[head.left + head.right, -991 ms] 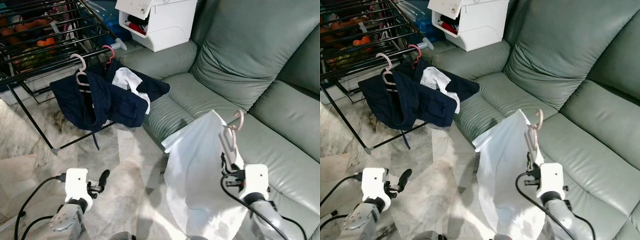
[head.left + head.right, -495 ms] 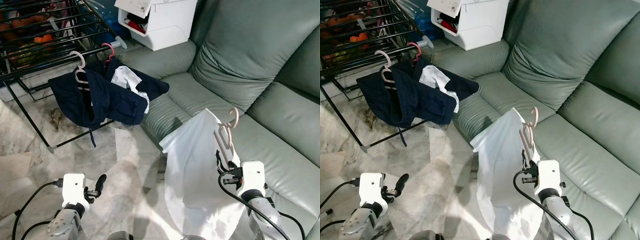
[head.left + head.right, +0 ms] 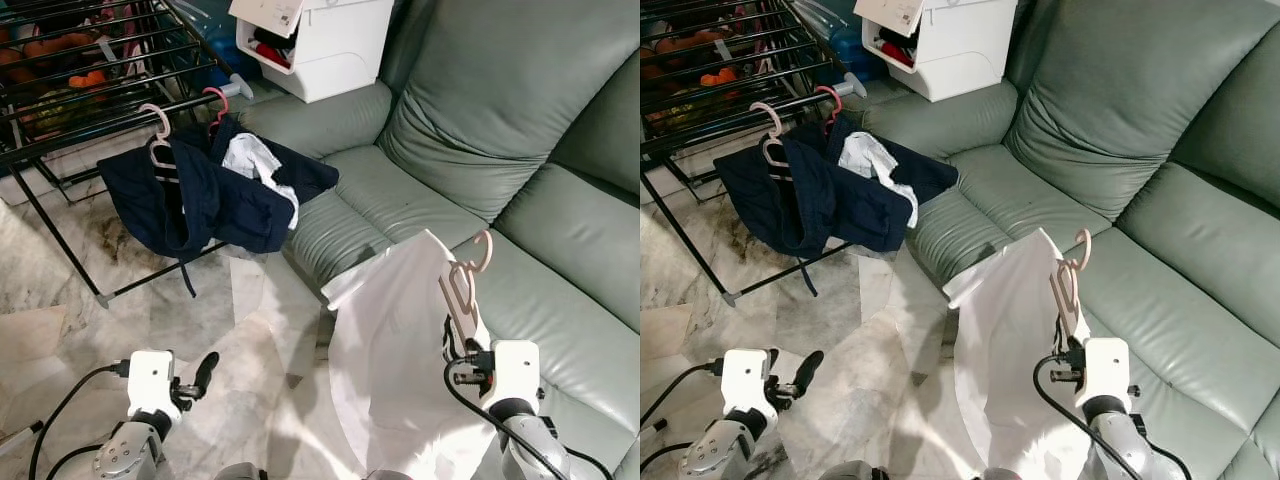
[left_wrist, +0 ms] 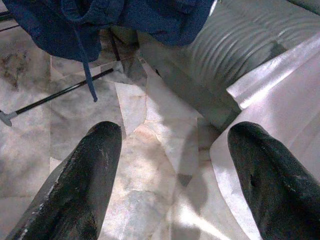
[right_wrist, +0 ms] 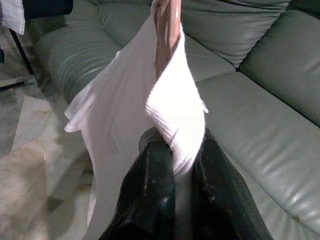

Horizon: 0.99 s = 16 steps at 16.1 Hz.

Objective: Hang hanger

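While the robot stands on the pale stone floor, its right gripper is low and close on the right, with its two black fingers pinched tight on the white shirt. The pink hanger is inside that shirt. Its hook sticks up out of the collar, just above the gripper. The shirt hangs down from the gripper like a big sheet, and its bottom is near the floor. It hides part of the floor and the front edge of the sofa behind it.

The left gripper is low on the left, over the floor. Its two fingers are wide apart and hold nothing. A black cable runs from that arm.

Just behind the shirt is the big green sofa, with soft seat pads and fat back cushions. It is right next to the shirt and seems to touch it.

Farther off on the left stands a black drying rack. A dark blue garment hangs from its front bar on a light pink hanger, and a white cloth lies on top of it. A darker pink hook is beside them on the same bar. The blue garment spills onto the sofa arm, between the shirt and the rack.

At the far back a white box sits by the sofa, with red things inside.
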### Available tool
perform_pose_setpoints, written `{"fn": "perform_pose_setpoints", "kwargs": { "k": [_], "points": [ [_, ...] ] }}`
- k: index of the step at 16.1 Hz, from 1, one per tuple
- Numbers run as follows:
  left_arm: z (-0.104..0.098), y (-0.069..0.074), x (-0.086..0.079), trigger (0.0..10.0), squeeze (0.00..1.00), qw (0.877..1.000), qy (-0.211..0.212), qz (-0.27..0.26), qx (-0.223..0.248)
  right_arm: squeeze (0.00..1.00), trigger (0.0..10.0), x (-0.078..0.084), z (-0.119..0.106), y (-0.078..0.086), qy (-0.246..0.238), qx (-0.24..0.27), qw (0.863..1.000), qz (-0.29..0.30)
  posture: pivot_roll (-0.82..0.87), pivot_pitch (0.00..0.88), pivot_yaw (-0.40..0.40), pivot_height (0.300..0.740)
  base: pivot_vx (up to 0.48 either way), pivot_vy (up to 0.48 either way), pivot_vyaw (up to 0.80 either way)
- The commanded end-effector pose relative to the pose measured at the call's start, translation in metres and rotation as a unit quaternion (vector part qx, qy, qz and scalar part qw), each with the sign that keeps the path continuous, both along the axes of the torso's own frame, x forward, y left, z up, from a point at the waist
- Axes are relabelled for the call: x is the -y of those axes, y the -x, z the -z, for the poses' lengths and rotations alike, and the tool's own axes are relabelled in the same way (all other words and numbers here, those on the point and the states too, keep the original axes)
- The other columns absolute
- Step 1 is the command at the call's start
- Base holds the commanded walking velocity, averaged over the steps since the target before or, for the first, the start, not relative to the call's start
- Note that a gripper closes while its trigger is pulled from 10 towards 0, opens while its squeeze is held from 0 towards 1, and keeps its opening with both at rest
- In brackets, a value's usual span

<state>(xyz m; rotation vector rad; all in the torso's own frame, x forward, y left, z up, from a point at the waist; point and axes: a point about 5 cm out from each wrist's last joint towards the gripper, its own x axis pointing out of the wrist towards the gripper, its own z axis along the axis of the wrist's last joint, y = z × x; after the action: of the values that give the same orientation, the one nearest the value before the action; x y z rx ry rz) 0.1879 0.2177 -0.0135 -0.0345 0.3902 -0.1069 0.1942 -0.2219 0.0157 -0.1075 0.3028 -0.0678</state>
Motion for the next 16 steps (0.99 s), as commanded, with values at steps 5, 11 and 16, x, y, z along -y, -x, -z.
{"fn": "perform_pose_setpoints", "kwargs": {
  "k": [5, 11, 16],
  "points": [
    [0.001, -0.014, -0.004, 10.0, 0.00, 0.999, 0.044, -0.020, 0.024, 0.00, 10.0, -0.006, -0.049, -0.028, 0.008, 0.116, 0.993, 0.021, -0.07, 0.000, 0.007, 0.740, 0.000, 0.000, 0.00],
    [-0.028, -0.024, 0.018, 10.0, 0.00, 0.995, 0.051, 0.002, 0.084, 0.00, 10.0, -0.014, -0.059, -0.026, -0.007, 0.129, 0.991, 0.026, -0.08, 0.000, 0.017, 0.740, 0.000, 0.000, 0.00],
    [-0.049, -0.031, 0.026, 10.0, 0.00, 0.993, 0.046, 0.015, 0.107, 0.00, 10.0, -0.017, -0.052, -0.024, 0.000, 0.115, 0.993, 0.008, -0.08, 0.000, 0.019, 0.740, 0.000, 0.000, 0.00]
  ]
}}
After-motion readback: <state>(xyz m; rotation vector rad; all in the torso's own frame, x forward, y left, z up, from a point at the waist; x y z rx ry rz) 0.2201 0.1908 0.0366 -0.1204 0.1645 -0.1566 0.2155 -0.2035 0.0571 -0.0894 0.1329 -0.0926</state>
